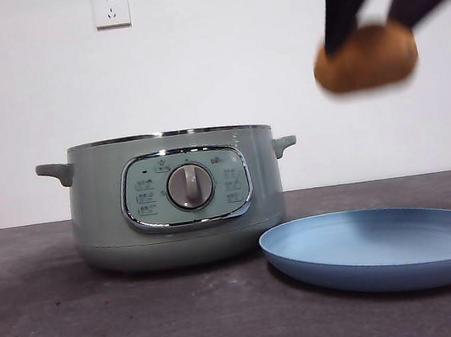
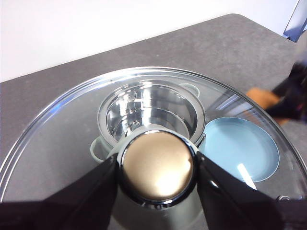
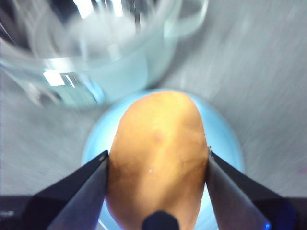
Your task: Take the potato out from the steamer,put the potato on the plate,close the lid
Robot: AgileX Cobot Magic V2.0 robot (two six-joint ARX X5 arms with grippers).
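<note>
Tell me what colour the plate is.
The plate is matte blue, shown best in the front view.

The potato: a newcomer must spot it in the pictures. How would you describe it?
Start at the green steamer on the dark table, then go to the blue plate beside it. High above the plate, the right hand grips the potato: the only orange-brown oval here, and off the table.

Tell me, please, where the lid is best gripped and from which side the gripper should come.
By its knob, from above. The lid is a wide, low glass dome with a thin rim, so the round knob at its centre is the only part narrow enough for two jaws. The left gripper holds it exactly so, above the open steamer.
</note>
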